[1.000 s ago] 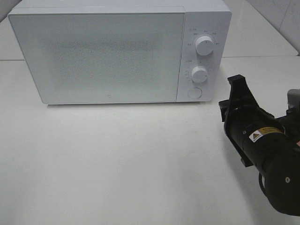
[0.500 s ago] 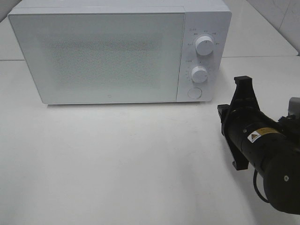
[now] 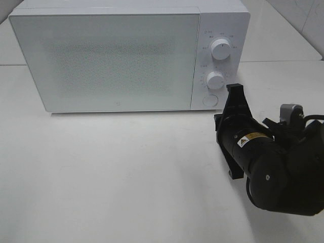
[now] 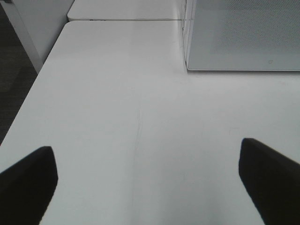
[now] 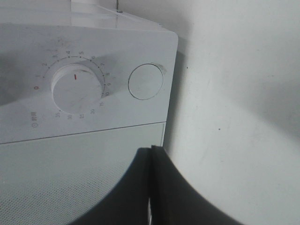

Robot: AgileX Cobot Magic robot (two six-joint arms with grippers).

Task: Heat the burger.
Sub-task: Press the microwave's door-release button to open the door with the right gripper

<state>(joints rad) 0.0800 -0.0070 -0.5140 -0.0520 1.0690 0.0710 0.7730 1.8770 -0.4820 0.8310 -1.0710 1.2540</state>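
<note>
1. Nearest the high camera, the right arm (image 3: pixel 273 167) lies low over the white table (image 3: pixel 116 177) on the right side, its black body pointing toward the microwave (image 3: pixel 116 61).
2. The right gripper (image 3: pixel 236 90) has its fingers pressed together with nothing between them. Its tip hangs just in front of the microwave's lower right corner, near the round button (image 3: pixel 209 100). It seems to be apart from the panel, though the gap is hard to judge.
3. The left gripper (image 4: pixel 145 147) shows only in its wrist view. Its jaws are spread wide and empty above bare table, off the microwave's left end.
4. Farther back, the microwave's door (image 3: pixel 106 61) is closed. The lower dial (image 3: pixel 215 80) and upper dial (image 3: pixel 221 49) sit above the button.
5. The burger shows in no view, and the frosted door hides the inside.
</note>
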